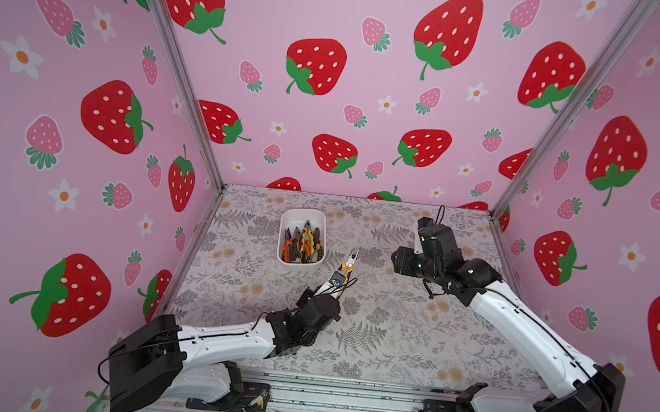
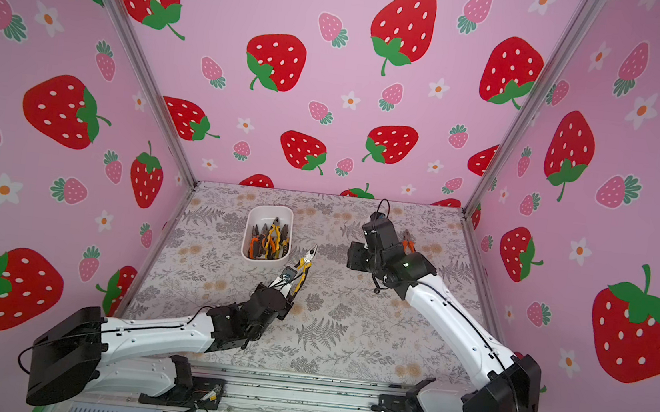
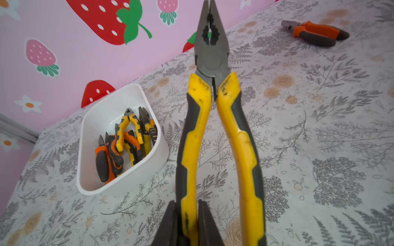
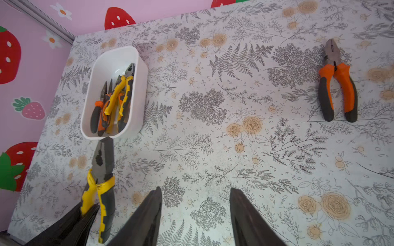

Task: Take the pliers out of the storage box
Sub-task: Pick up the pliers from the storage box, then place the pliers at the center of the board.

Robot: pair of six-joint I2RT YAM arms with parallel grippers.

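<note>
The white storage box [image 1: 303, 213] [image 2: 271, 208] stands at the table's back left, with several orange-and-black and yellow-and-black pliers [image 1: 302, 244] [image 3: 128, 144] [image 4: 115, 100] piled inside. My left gripper [image 1: 336, 281] [image 3: 187, 204] is shut on one handle of a yellow-and-black pair of pliers [image 1: 349, 264] [image 2: 306, 261] [image 3: 213, 64]. That pair hangs above the table just off the box's near right corner, nose pointing away and its other handle free. My right gripper [image 4: 195, 189] [image 1: 401, 260] is open and empty over bare table to the right of the box.
One orange-and-black pair of pliers [image 4: 336, 85] [image 3: 315, 32] [image 2: 408, 244] lies flat on the table at the back right, partly behind my right arm in a top view. Pink strawberry walls close the table on three sides.
</note>
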